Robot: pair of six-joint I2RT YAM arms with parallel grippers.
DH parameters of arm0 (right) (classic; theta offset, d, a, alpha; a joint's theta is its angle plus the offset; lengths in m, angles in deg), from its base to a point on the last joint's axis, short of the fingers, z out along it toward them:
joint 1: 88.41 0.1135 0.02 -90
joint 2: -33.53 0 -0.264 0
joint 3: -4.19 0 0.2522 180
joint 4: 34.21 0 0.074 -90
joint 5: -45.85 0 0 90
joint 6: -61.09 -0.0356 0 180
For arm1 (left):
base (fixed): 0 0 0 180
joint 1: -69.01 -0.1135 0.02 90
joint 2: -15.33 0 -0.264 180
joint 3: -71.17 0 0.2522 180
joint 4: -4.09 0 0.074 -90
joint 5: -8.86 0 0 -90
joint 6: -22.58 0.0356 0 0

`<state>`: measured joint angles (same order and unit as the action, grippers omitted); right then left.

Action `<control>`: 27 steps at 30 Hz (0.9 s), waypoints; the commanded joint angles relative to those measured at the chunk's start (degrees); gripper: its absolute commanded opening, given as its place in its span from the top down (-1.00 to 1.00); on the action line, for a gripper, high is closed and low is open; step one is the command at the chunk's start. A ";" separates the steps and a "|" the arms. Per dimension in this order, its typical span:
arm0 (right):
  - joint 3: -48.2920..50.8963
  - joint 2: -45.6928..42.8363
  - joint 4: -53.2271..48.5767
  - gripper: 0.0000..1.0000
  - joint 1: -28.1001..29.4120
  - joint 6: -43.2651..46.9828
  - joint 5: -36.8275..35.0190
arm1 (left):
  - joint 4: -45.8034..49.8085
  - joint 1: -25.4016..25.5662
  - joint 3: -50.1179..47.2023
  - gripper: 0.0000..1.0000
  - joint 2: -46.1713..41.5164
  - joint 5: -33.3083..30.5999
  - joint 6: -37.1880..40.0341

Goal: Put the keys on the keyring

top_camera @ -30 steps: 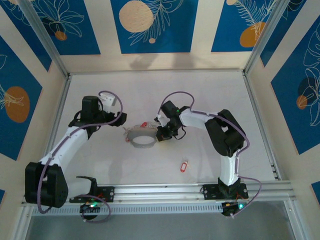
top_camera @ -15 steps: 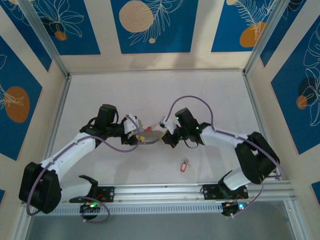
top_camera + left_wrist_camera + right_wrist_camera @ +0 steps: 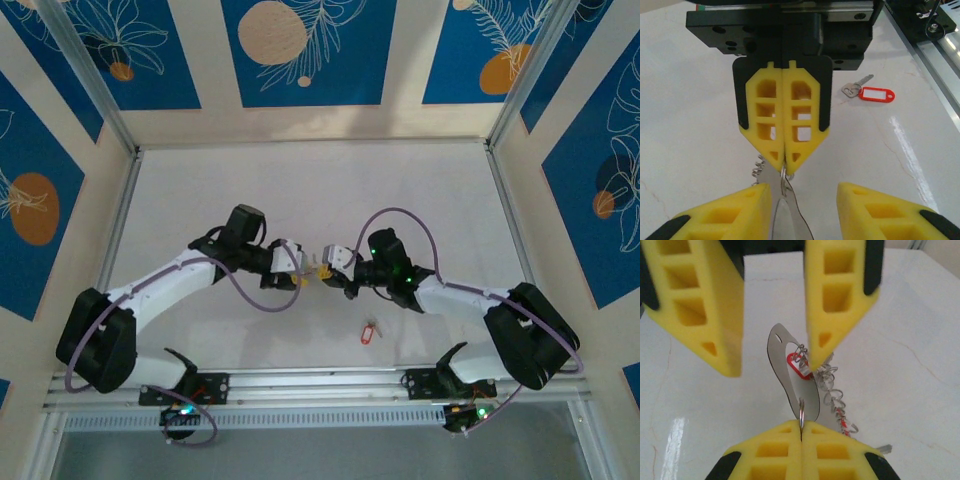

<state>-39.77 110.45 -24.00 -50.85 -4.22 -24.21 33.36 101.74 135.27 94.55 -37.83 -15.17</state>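
In the middle of the white counter (image 3: pixel 250 190), seen from above, we are watching the two arms reaching toward each other. The left hand (image 3: pixel 305 272) and the right hand (image 3: pixel 331 266) are meeting tip to tip. A little red-tagged key (image 3: pixel 369 331) is lying flat on the counter by itself, closer to the arms' bases and a bit to the right.

From the left wrist, we are looking at the left hand's yellow fingers (image 3: pixel 720 217) at the bottom. They are standing apart. The thin silvery keyring (image 3: pixel 786 215) is running up between them. Facing us, the right hand's fingers are pressing tight together on the far end of the keyring. The key is lying past it, off to the right.

From the right wrist, we are seeing the right hand's own fingers at the bottom, squeezing together on a small wire loop (image 3: pixel 801 412) at the keyring's edge. The keyring is sticking up from there as a flat shiny strip. A red tag (image 3: pixel 797 365) and a curly wire (image 3: pixel 832 390) are showing beside it. The left hand's fingers are standing apart, one on each side of the strip.
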 commanded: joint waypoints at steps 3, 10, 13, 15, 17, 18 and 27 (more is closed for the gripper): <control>1.08 -0.67 6.60 1.00 0.41 2.33 3.04 | -1.57 0.93 2.29 0.23 1.54 1.46 2.51; 4.58 -0.16 15.52 1.00 0.37 3.72 5.58 | 1.41 0.87 3.78 0.26 0.63 -1.11 4.02; 5.99 0.74 19.96 1.00 0.44 4.05 5.71 | 2.75 0.90 4.48 0.33 0.39 -1.79 5.10; 6.37 1.14 22.12 1.00 0.32 3.73 5.38 | 3.73 0.93 4.80 0.37 0.46 -2.41 6.37; 6.45 1.37 22.81 1.00 0.39 3.95 5.82 | 5.09 0.93 5.17 0.38 0.65 -2.87 7.82; 6.42 1.44 23.17 1.00 0.31 4.01 6.21 | 5.91 0.91 5.52 0.38 0.91 -2.97 8.41; 6.91 1.74 25.10 1.00 -0.35 2.30 6.08 | 13.22 0.92 8.42 0.40 2.97 -0.64 12.26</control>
<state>-33.13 112.13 -3.30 -50.92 -1.84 -19.20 40.44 102.16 141.20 96.02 -40.85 -6.54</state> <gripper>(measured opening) 0.061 0.300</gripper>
